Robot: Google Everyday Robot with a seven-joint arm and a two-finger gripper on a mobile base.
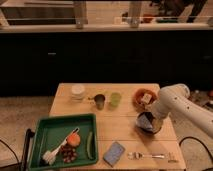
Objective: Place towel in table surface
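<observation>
The crumpled grey-blue cloth towel (144, 120) lies in a round dark bowl under the gripper (152, 125), low over the light wooden table (120, 126) at its right side.

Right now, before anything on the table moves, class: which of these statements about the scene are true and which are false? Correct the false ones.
1. The green tray sits at the front-left of the table. True.
2. The fork lies inside the tray. False: it lies on the bare table near the front edge, to the right of the blue sponge.
3. The gripper is over the right side of the table, nearer the camera than the orange bowl. True.
4. The green cup stands to the left of the metal cup. False: it stands just to its right.
</observation>
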